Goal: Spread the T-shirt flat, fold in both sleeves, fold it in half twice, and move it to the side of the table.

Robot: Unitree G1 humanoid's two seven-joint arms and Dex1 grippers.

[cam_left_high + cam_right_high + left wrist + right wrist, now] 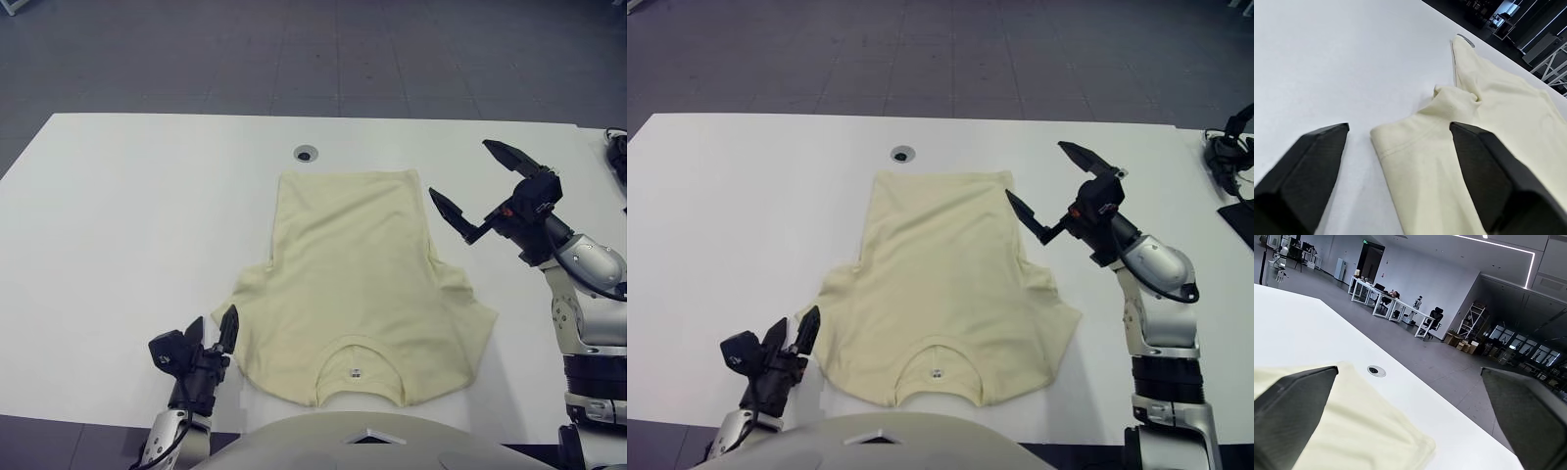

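Observation:
A pale yellow T-shirt (353, 284) lies flat in the middle of the white table (118, 225), collar toward me and hem at the far end. Both sleeves are spread out, slightly rumpled. My left gripper (212, 333) stands open low at the near left, right beside the left sleeve's edge (1400, 142), its fingers on either side of the cuff line. My right gripper (480, 186) hangs open above the shirt's far right side, one fingertip over the cloth edge and the other over bare table. Neither gripper holds anything.
A round cable grommet (306, 153) sits in the table just beyond the shirt's hem. Dark cables and gear (1223, 157) lie at the table's far right edge. Bare white table stretches to the left of the shirt.

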